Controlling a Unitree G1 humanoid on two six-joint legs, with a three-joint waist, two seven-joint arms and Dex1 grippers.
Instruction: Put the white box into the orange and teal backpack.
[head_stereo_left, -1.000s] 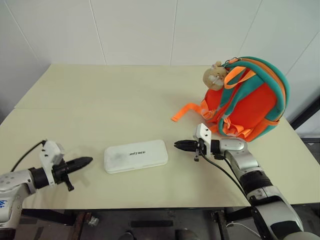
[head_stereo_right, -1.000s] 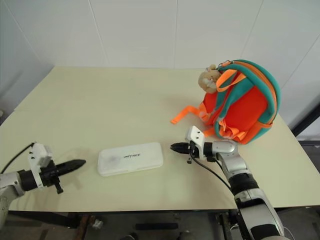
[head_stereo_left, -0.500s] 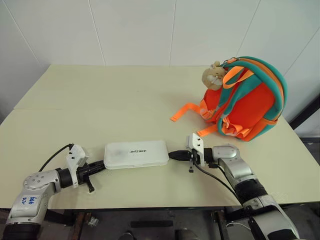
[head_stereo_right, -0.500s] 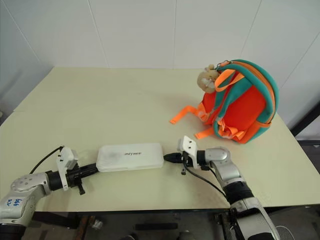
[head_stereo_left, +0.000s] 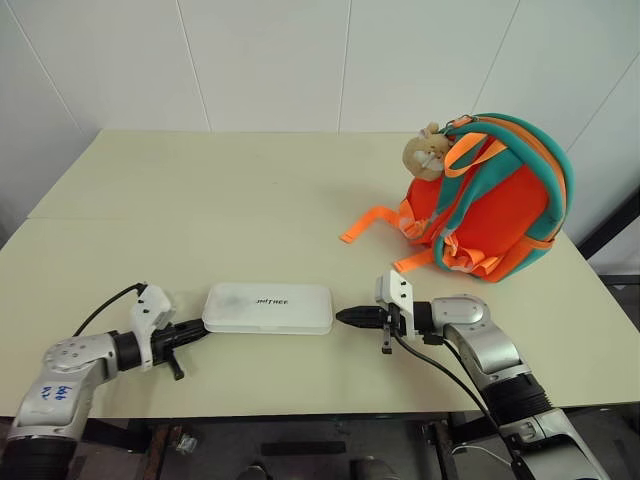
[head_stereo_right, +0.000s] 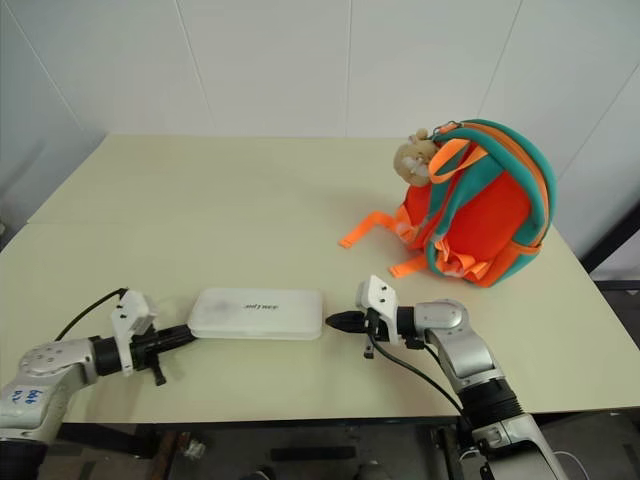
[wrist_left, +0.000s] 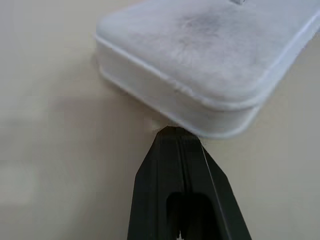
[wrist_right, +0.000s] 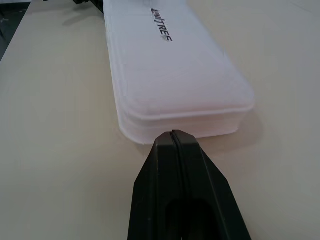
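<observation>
Barely started: box (head_stereo_left: 268, 308) flat on the table near me, backpack (head_stereo_left: 495, 200) far right. My left gripper (head_stereo_left: 196, 332) and right gripper (head_stereo_left: 352, 317), both pinched closed and empty, bracket its ends.

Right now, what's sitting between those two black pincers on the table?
The white box lies lengthwise between the left gripper and right gripper, both shut, one at each end, as the left eye view shows.
</observation>
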